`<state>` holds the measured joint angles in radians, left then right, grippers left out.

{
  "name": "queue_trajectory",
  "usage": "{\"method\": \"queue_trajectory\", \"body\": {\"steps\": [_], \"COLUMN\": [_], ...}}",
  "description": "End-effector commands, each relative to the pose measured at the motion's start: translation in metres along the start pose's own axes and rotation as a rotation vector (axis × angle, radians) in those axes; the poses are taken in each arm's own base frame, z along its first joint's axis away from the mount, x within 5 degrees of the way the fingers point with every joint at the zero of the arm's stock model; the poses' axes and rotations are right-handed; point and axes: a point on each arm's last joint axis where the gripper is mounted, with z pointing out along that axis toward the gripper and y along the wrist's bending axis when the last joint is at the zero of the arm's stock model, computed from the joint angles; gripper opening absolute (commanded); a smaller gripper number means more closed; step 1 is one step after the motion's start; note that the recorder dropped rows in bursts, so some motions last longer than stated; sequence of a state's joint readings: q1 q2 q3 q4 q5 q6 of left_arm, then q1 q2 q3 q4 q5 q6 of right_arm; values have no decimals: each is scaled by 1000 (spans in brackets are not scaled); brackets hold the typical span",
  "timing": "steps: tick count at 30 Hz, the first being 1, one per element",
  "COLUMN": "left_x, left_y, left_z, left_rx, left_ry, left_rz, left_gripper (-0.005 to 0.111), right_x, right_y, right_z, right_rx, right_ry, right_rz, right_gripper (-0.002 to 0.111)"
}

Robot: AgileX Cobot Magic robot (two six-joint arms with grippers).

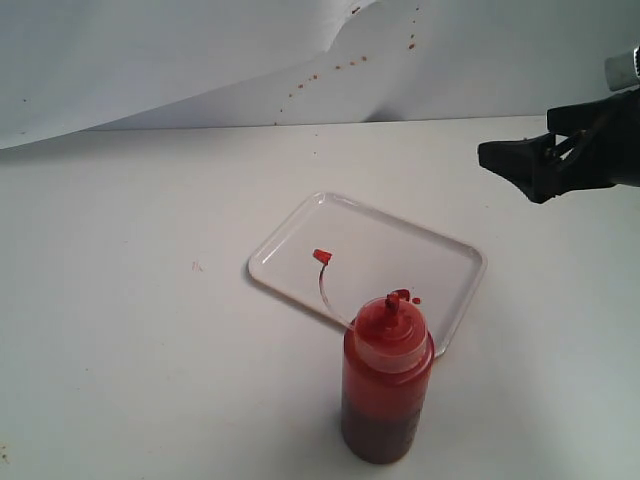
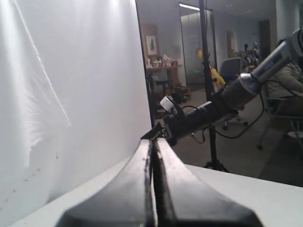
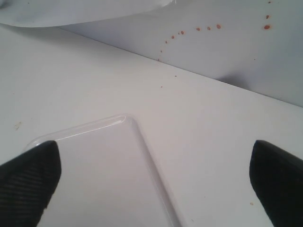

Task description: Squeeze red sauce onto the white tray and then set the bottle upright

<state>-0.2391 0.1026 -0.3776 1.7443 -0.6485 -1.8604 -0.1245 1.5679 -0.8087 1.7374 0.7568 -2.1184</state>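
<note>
The bottle stands upright on the table, just in front of the white tray. Its small red cap hangs over the tray on a thin clear tether. A few drops of red sauce lie on the tray beside the nozzle. My right gripper hovers open and empty above the table, to the right of the tray and apart from the bottle. The right wrist view shows its fingers spread wide over the tray's corner. My left gripper is shut with nothing in it, lifted and facing away from the table.
A white paper backdrop with dried reddish specks rises behind the table. The right arm shows in the left wrist view against a room with chairs and stands. The table edge runs beyond it.
</note>
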Motion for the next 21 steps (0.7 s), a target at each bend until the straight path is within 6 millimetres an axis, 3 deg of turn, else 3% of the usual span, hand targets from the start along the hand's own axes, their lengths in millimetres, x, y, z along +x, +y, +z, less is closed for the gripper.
{"method": "queue_trajectory", "body": {"steps": [1, 8, 10, 12, 17, 21], "left_x": [-1, 2, 10, 20, 52, 76], "left_y": [-2, 8, 15, 23, 42, 54], "left_z": [-9, -9, -8, -8, -13, -18], "left_rx": [-54, -150, -202, -232, -403, -558], "left_ry": [-61, -77, -100, -210, -291, -196], "left_rz": [8, -36, -102, -296, -216, -219], "left_gripper": [0, 0, 0, 0, 0, 0], "right_x": [-3, -3, -3, -3, -3, -3], "right_y": [-1, -1, -1, -1, -1, -1], "right_z": [-1, -1, -1, -1, -1, -1], "right_rx": [-3, -3, -3, -3, -3, -3], "right_ry": [-17, -17, -17, -17, -17, -17], "right_rz": [5, 5, 5, 5, 5, 5], "right_gripper": [105, 105, 105, 105, 105, 105]}}
